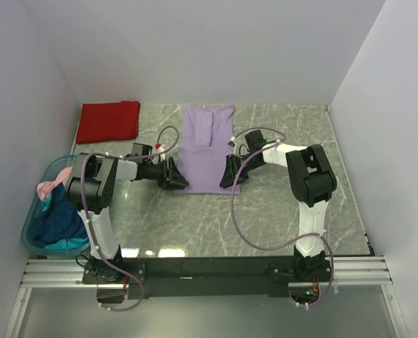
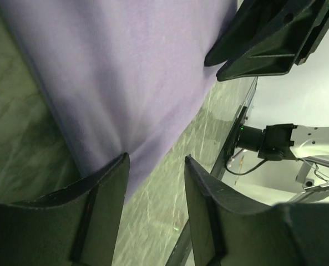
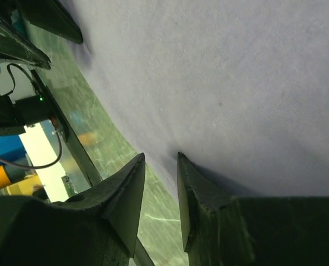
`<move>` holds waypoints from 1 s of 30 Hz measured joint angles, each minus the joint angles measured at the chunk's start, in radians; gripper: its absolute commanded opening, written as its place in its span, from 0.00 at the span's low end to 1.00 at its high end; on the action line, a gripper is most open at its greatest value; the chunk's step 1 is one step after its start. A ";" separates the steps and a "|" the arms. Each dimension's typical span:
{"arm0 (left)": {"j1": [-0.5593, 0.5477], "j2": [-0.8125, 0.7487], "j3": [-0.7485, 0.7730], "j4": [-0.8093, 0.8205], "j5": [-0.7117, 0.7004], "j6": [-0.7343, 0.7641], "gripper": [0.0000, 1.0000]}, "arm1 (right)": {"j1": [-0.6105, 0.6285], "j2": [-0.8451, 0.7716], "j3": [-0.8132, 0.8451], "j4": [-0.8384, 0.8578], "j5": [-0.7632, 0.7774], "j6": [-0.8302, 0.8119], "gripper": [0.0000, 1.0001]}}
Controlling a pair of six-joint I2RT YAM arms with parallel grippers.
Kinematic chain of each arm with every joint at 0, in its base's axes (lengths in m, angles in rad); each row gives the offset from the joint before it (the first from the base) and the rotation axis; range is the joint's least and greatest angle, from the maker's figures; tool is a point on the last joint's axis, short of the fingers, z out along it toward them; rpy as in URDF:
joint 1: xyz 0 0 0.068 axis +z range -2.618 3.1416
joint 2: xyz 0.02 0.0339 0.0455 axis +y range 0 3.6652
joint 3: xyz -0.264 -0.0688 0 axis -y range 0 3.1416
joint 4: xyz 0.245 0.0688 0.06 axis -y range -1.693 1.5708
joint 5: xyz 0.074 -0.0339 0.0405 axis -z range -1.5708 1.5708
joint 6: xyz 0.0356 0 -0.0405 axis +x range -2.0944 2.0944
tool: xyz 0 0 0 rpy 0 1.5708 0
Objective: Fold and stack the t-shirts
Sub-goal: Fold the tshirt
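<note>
Far left, a heap of t-shirts (image 1: 59, 220) in pink, dark blue and teal fills the tub (image 1: 29, 227). The red t-shirt (image 1: 110, 121) lies folded at the tabletop's (image 1: 293, 141) back left corner. My left gripper (image 2: 156, 160) stands half-wide at the near left corner of the light purple t-shirt (image 1: 207, 151), which lies flat mid-tabletop. My right gripper (image 3: 160, 156) is narrow at its near right hem; I cannot tell if it pinches cloth.
</note>
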 measured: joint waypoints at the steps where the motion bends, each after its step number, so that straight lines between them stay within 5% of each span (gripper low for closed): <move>1: 0.006 0.000 -0.001 -0.006 0.007 0.004 0.52 | -0.002 -0.001 -0.002 -0.002 0.000 -0.002 0.37; 8: 0.013 -0.166 -0.098 -0.044 0.014 0.072 0.42 | 0.002 -0.114 -0.058 -0.043 0.028 -0.053 0.31; 14: -0.143 -0.301 -0.116 0.064 0.016 0.023 0.27 | 0.078 -0.224 -0.105 0.026 -0.042 0.006 0.27; 20: -0.201 -0.151 -0.119 0.192 -0.007 -0.082 0.27 | 0.154 -0.126 -0.101 0.102 -0.076 0.062 0.27; 30: -0.101 0.049 -0.096 0.241 0.033 -0.160 0.30 | 0.084 0.007 -0.120 0.144 -0.110 0.115 0.26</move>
